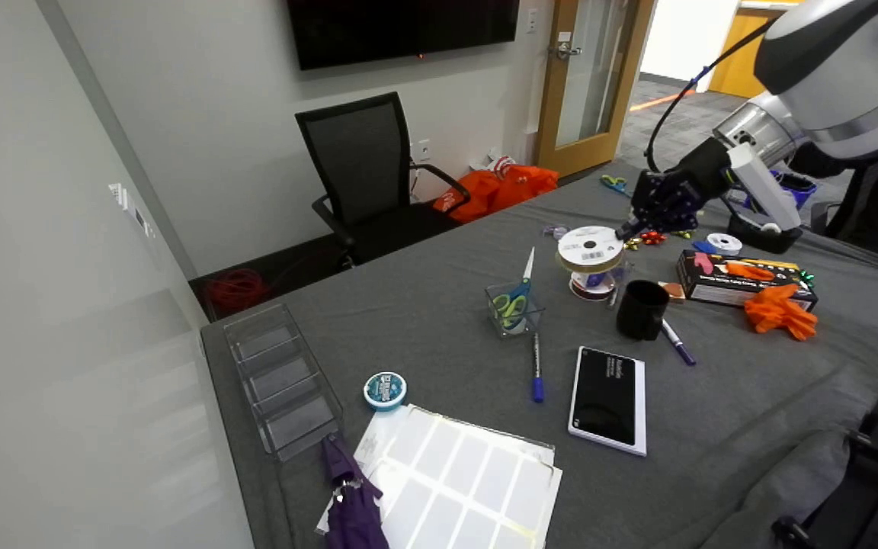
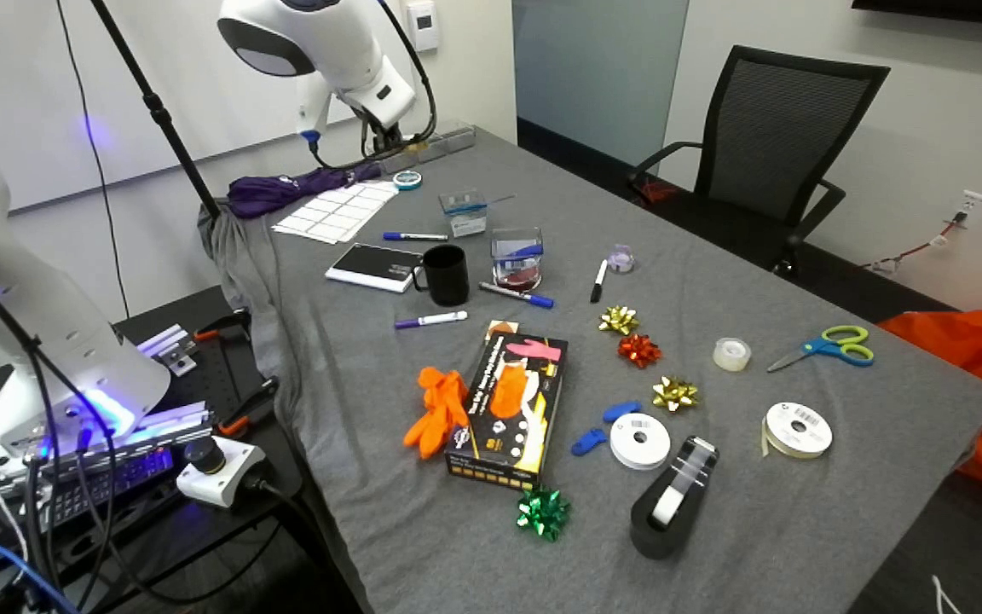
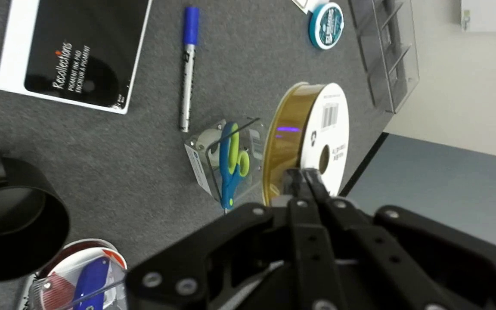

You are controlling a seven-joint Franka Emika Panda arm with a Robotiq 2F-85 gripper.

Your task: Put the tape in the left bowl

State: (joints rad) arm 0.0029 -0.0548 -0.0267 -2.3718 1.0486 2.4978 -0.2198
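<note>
The tape is a white-faced spool with a gold band and a dark centre hole; it also shows in the wrist view. My gripper is shut on the spool's rim, its fingertips on the white flange, and holds it above the table. The left bowl is a small clear container with green-handled scissors in it; in the wrist view it is beside the spool. In an exterior view the arm is at the far end and another white-faced spool lies on the table.
A second clear container with red and white contents is under the spool. The black cup stands beside it. A marker, an ink pad, a teal tin, a divided tray and a glove box lie around.
</note>
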